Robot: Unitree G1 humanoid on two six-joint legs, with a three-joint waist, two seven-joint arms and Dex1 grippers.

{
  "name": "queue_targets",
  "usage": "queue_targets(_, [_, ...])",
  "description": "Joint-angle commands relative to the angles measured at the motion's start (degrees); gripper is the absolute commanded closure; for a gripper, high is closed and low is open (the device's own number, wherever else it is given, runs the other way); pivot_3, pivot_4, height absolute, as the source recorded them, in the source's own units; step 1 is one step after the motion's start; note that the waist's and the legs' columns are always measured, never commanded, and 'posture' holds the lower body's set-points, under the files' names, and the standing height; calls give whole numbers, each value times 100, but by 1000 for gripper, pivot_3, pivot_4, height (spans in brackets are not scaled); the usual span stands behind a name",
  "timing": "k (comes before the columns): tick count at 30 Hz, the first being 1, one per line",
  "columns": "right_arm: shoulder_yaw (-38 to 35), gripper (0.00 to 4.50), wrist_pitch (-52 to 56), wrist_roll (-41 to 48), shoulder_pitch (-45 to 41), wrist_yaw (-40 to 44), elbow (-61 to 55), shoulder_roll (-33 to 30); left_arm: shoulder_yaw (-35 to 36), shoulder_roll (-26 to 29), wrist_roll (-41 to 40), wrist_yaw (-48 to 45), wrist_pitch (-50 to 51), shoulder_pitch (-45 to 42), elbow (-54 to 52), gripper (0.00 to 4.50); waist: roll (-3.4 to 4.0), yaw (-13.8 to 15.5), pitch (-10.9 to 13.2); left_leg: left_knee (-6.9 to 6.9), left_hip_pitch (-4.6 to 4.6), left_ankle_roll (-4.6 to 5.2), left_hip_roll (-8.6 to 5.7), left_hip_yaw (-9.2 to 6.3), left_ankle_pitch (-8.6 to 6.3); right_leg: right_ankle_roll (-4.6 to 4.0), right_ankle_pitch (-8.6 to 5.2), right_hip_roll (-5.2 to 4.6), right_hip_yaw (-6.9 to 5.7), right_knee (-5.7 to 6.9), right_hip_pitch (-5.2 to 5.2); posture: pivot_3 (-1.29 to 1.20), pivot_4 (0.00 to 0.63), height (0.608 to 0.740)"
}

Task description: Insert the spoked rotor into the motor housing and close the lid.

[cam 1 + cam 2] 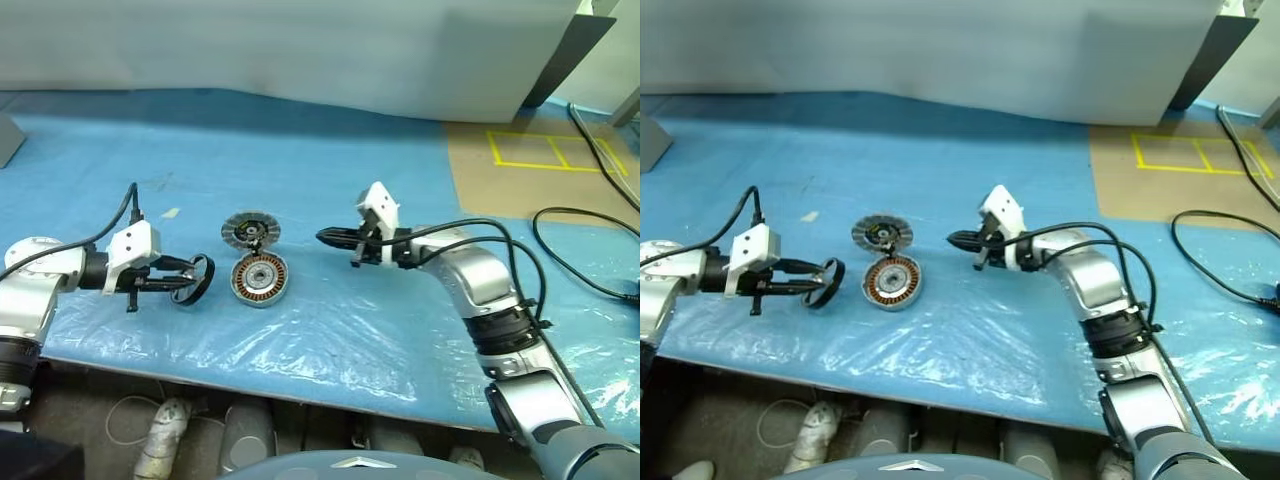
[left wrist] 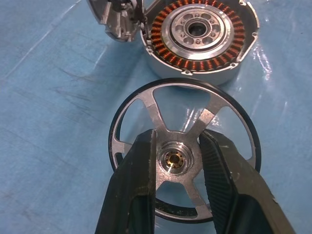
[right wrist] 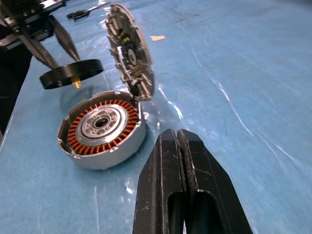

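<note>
**On the blue sheet, the wheel is held up beside the cup**

On the blue table cover [image 1: 400,330] sits the motor housing [image 1: 260,279], a round silver cup with copper wire in a ring inside. Its open side faces up. The lid [image 1: 250,230] stands tilted on its edge, touching the far rim of the cup, with its ribbed face turned toward the cup.

The left gripper [image 1: 190,278] pinches the spoked rotor [image 2: 183,153] by its small middle hub, one black finger on each side. The wheel hangs in the air, just beside the cup on the left and not touching it.

The right gripper [image 1: 325,237] has its two fingers [image 3: 187,190] pressed together and holds nothing. It floats to the right of the lid, pointing toward it
</note>
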Motion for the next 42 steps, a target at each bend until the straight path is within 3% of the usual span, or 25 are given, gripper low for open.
queue_targets(1, [-160, 4500, 53, 147, 56, -93, -231, -40, 376, -38, -575, 175, 533, -88, -692, 3504, 0, 3, 1, 0, -2, 0, 1, 2, 0, 0, 0, 0, -3, 0, 0, 0, 150, 740])
queue_targets(6, [-135, 4500, 62, 78, 103, -283, -109, -30, 261, -508, -873, 554, 1019, -536, -1011, 3504, 0, 40, 2, 12, -2, 1, -1, 6, 0, 0, 0, -4, 0, 2, 5, 0, 150, 740])
queue_targets(14, [-133, 4500, -39, -6, -86, -371, 112, -68, -392, -786, -563, 350, 860, -639, -1004, 3504, 0, 17, 2, 10, -5, 1, -2, 5, 1, 1, 0, -1, 1, 1, 1, 0, 150, 740])
queue_targets(22, [-124, 4500, 2, 0, 96, -522, -52, -67, -612, -1079, -381, 421, 773, -861, -667, 3504, 0, 24, 2, 12, -4, 1, -2, 4, 1, 1, 1, -2, 0, 2, 5, 0, 150, 740])
queue_targets(36, [-103, 4500, -42, -82, 191, -743, 4, -8, -937, -922, 158, 288, 520, -1045, -389, 3504, 1, 23, 2, 13, 2, 1, -2, 1, 1, 1, 1, -3, 1, 3, 9, 0, 150, 740])
queue_targets(42, [-92, 4500, -49, -103, 190, -803, 43, 37, -1018, -972, 414, 433, 304, -1131, -441, 1540, 1, 18, 2, 13, -3, 1, -2, -1, 1, 1, 1, -3, 0, 1, 7, 0, 150, 740])
